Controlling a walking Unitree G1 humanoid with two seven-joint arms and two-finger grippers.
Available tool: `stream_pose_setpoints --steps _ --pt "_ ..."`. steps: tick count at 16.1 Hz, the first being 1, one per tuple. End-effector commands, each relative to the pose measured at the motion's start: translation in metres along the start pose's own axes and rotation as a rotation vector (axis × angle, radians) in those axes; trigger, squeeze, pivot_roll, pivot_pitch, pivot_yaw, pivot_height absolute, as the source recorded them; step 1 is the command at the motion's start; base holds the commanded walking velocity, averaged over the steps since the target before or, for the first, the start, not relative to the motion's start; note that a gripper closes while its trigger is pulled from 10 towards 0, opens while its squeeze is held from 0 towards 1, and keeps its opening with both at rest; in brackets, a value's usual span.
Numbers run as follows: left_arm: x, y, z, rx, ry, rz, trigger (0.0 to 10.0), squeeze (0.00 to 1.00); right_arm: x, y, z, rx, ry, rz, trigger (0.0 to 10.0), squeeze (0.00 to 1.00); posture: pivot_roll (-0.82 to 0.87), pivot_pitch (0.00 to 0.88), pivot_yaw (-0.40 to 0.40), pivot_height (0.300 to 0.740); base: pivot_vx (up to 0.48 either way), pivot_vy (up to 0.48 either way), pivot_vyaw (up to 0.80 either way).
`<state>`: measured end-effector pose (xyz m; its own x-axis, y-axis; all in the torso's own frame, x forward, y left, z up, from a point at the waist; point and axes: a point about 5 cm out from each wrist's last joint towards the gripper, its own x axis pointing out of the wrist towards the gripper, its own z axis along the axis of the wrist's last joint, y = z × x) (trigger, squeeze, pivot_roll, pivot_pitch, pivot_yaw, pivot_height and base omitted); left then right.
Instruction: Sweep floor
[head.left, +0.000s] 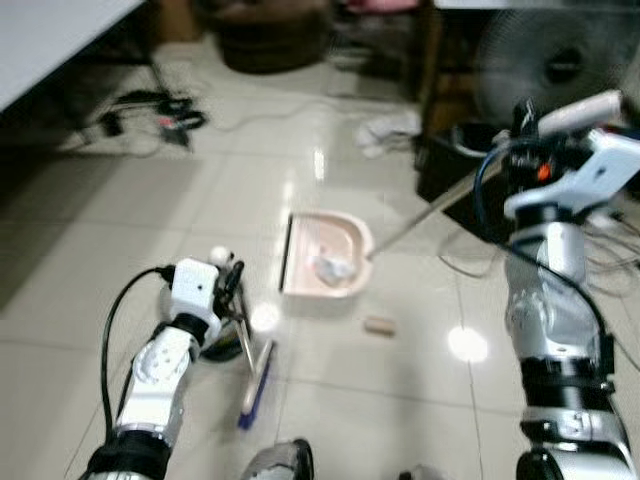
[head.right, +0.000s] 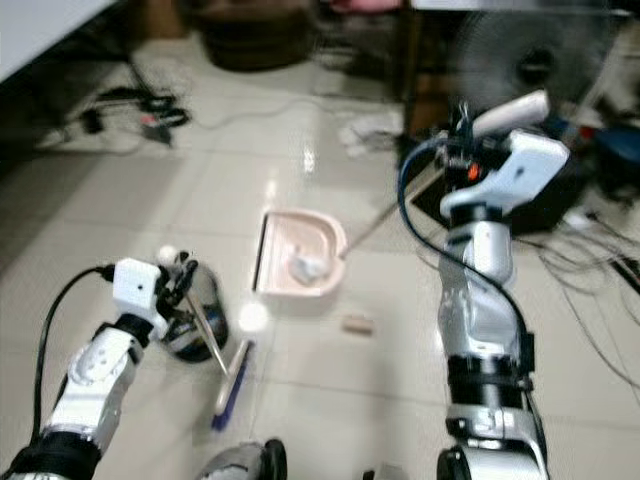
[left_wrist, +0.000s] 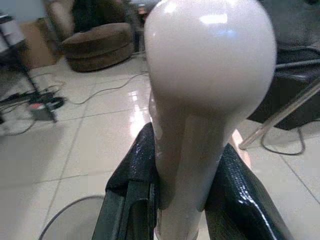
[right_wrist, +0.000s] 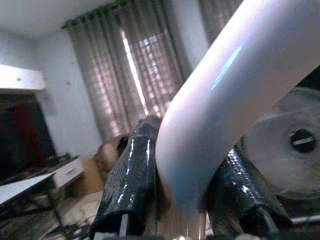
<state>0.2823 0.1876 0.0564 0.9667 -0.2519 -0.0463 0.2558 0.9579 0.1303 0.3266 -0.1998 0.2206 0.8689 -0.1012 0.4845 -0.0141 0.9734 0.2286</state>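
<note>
Two pincers: both clamped on handles.
Left pincer (left_wrist: 180, 200): pinching the rounded white broom handle (left_wrist: 210, 75); blue-bristled broom head (head.left: 255, 385) on the glossy tiled floor (head.left: 140, 230).
Centre: pink plastic dustpan (head.left: 325, 255) holds crumpled white paper (head.left: 333, 267); small tan scrap (head.left: 379, 325) lies just beside.
Right pincer (right_wrist: 185, 195): pinching the dustpan's white curved grip (right_wrist: 225, 85), raised high.

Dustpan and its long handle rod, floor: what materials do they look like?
Pink dustpan: likely matte moulded plastic, with soft highlights.
Thin silver handle rod: looks like bare metal tube, grey sheen.
Cream tiled floor: glazed ceramic or stone, with mirror-like light spots and grout lines.
</note>
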Motion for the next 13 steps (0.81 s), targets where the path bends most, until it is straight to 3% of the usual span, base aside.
stream_pose_setpoints --steps 1,10,13 --pt "-0.003 0.002 -0.002 0.019 0.023 0.011 10.0 0.0 0.009 0.006 0.017 0.021 -0.059 0.008 10.0 0.0 -0.01 0.023 0.079 0.74 0.0 0.0 0.8" --pt "-0.005 -0.004 0.007 0.048 -0.002 0.024 10.0 0.0 0.018 0.007 0.037 0.005 0.028 -0.069 10.0 0.0 -0.02 0.006 0.07 0.74 0.0 0.0 0.8" --pt "-0.003 -0.007 0.008 0.052 0.006 0.031 10.0 0.0 0.017 -0.002 0.036 0.002 0.035 -0.138 10.0 0.0 -0.02 0.005 0.067 0.74 0.257 0.0 0.74"
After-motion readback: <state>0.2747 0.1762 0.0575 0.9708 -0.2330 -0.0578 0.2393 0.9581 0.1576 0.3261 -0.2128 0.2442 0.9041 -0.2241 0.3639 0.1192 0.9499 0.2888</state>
